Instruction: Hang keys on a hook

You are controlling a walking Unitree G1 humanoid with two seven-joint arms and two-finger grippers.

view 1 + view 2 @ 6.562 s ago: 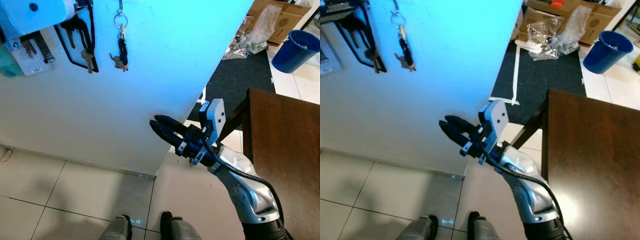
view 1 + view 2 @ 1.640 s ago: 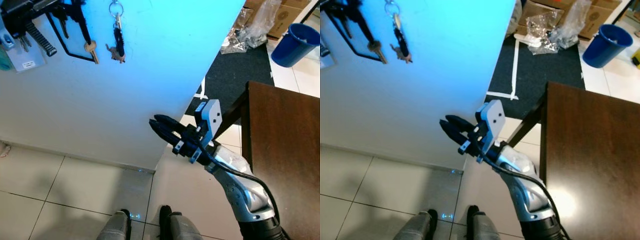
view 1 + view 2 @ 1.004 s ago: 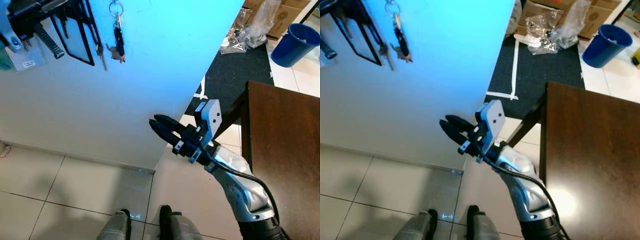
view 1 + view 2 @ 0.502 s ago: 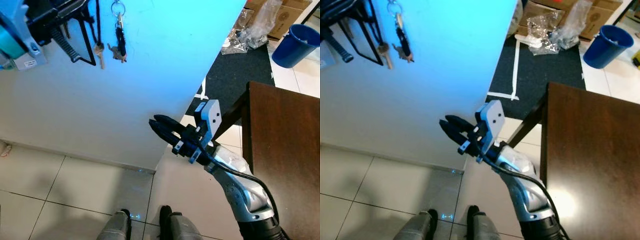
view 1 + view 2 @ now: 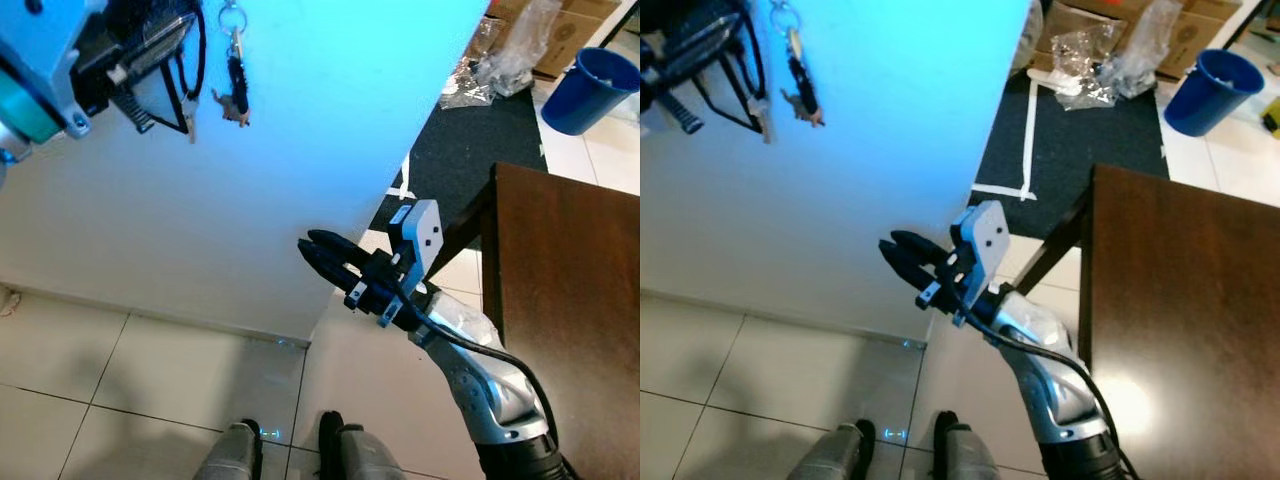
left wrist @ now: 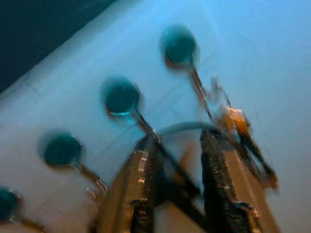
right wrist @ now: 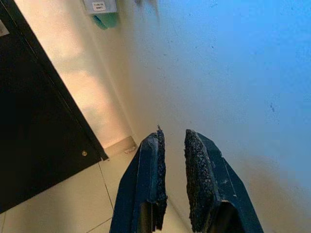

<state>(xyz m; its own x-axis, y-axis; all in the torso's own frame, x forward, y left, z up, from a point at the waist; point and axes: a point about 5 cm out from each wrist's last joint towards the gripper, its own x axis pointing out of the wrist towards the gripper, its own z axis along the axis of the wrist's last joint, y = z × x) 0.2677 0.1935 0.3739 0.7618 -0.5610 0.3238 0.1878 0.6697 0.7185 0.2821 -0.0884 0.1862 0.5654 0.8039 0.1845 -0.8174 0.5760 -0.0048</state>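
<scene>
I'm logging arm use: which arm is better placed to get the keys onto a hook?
Left. The left gripper is up at the wall beside the keys, its fingers near the hooks. The right gripper hovers low, holding nothing.

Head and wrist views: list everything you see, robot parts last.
wall: one, white lit blue, ahead
hooks: four, teal, in a row on the wall
hanging keys: one bunch, dark, on the wall
looped keys: one set, black loop, left of the hanging keys
table: one, dark brown, right
bucket: one, blue, far right
mat: one, dark, beyond the table
cardboard boxes: several, brown, past the mat
plastic bags: a few, clear, on the mat
floor: pale tiles
left gripper: raised at the hooks, by the looped keys
right gripper: low near the wall, jaws slightly apart, holding nothing
</scene>
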